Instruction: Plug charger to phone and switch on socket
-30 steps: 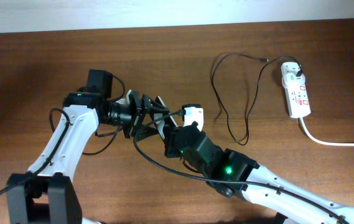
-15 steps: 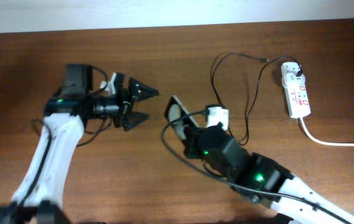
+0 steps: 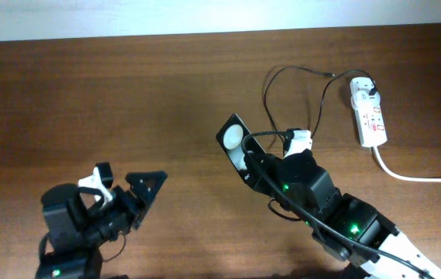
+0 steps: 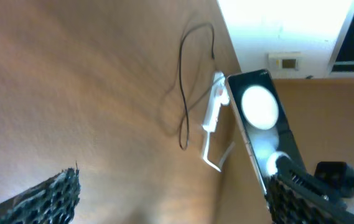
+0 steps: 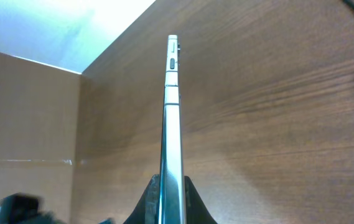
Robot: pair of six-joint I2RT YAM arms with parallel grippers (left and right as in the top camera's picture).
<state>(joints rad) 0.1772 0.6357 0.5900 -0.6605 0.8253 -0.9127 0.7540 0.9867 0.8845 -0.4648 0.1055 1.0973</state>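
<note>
My right gripper (image 3: 248, 166) is shut on the black phone (image 3: 234, 139) and holds it above the table, on edge and tilted. The right wrist view shows the phone's thin edge (image 5: 172, 106) between the fingers (image 5: 172, 194). The charger's thin black cable (image 3: 280, 116) loops on the table just right of the phone and runs to a white adapter (image 3: 364, 87) in the socket (image 3: 372, 118). I cannot make out its plug tip. My left gripper (image 3: 138, 198) is open and empty at the front left. Its view (image 4: 173, 202) shows the phone (image 4: 260, 115), cable (image 4: 183, 93) and socket (image 4: 213, 107) far off.
A thick white cord (image 3: 415, 177) runs from the socket to the right edge. The brown wooden table (image 3: 88, 101) meets a pale wall along its far edge.
My left gripper has drawn back from the table's middle to the front left. My right gripper has carried the phone to the right, toward the cable loop.
</note>
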